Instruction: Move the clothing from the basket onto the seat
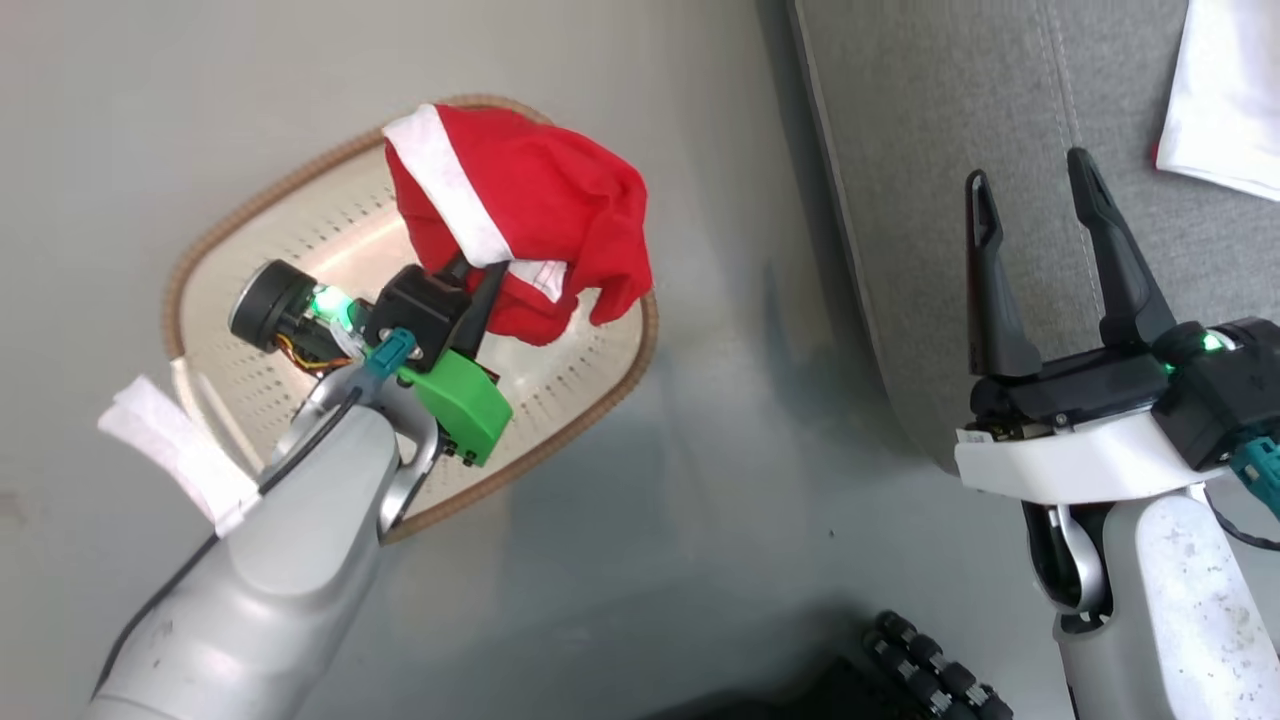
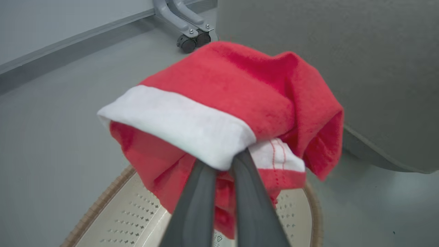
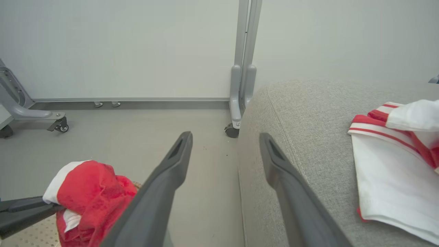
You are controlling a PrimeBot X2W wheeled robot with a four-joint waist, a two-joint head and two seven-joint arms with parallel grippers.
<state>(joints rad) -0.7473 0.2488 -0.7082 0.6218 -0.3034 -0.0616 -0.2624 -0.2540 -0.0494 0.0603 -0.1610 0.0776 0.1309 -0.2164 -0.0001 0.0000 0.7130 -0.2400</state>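
The grey sofa seat (image 1: 950,200) bears a white garment with red stripes (image 3: 387,178). Beside it on the floor (image 1: 700,550) stands the cream basket (image 1: 260,380). A red garment (image 1: 540,210) with white trim hangs above the basket, clenched in the left gripper (image 1: 470,275). The right gripper (image 1: 1030,165) hovers spread over the seat's edge.

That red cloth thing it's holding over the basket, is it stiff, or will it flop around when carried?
Probably floppy: the red garment bunches and droops in folds around the left end effector, which pinches it at one spot. Likely light, since it hangs from that small pinch above the basket. Its fuzzy-looking weave seems unlikely to slip.
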